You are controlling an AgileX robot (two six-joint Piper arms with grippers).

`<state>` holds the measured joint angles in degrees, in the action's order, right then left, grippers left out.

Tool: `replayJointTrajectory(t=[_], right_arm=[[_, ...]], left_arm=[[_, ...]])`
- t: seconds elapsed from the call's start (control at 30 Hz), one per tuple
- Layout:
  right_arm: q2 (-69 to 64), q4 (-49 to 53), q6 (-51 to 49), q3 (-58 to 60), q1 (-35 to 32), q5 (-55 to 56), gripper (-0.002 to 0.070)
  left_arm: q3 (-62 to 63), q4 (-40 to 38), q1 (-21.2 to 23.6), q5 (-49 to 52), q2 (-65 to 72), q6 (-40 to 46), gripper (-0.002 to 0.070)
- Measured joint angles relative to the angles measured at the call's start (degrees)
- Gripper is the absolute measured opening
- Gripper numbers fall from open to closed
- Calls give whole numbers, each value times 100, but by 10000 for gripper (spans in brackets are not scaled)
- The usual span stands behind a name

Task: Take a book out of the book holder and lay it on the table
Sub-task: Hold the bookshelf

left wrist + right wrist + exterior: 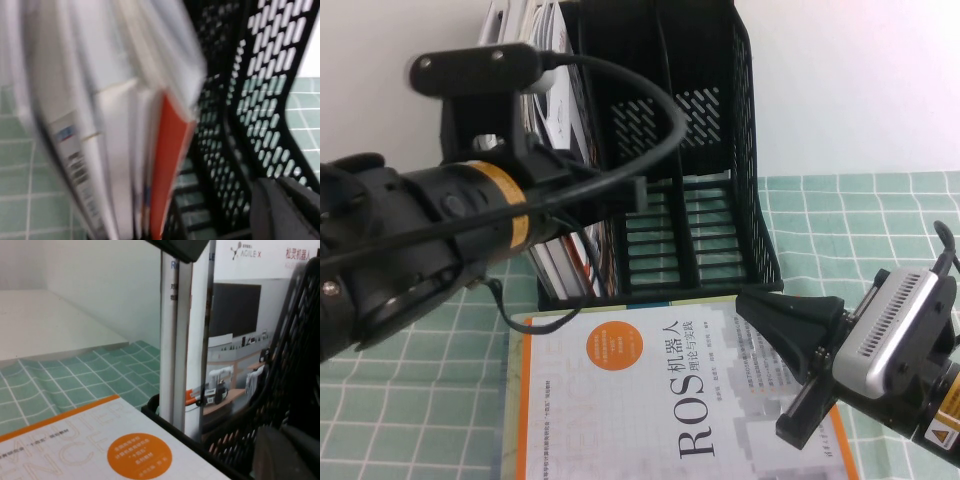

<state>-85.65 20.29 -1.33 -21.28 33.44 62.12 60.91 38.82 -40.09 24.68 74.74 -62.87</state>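
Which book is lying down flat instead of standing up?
The white ROS book with the orange border lies flat on the table. The other books stand upright in the book holder.

A robotics lab bench: a grid-marked mint-green cloth (840, 215) backed by a bare white wall (860, 80).

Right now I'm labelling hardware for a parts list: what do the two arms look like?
Left arm: black, with an amber band, a black camera bar on top and looping black cables. Right arm: black, carrying a silver slotted camera housing, a yellow warning sticker and a black gripper.
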Motion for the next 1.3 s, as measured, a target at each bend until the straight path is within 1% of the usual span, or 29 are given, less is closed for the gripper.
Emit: replayJointTrajectory(t=[0.13,0.27,0.4,0.63,0.8,0.9,1.13,1.3], right_arm=[[0,40,0,0,0,0,8],[0,195,0,-46,0,-12,8],[0,271,0,-194,0,-45,8],[0,439,0,-497,0,-299,8],[0,596,-12,-799,0,-462,11],[0,777,-12,-1093,0,-736,39],[-4,1010,-260,-1817,0,-1429,168],[-4,1329,-637,-2058,0,-1503,193]], left_arm=[[133,269,24,120,23,-61,-3],[210,493,265,325,23,-114,-3],[234,502,496,371,34,-124,-3],[237,467,535,412,34,-124,-3],[247,467,548,152,65,-124,-3],[247,459,548,-15,163,-124,-3],[300,471,548,-194,380,-108,-2],[300,245,548,-204,331,-108,-2]])
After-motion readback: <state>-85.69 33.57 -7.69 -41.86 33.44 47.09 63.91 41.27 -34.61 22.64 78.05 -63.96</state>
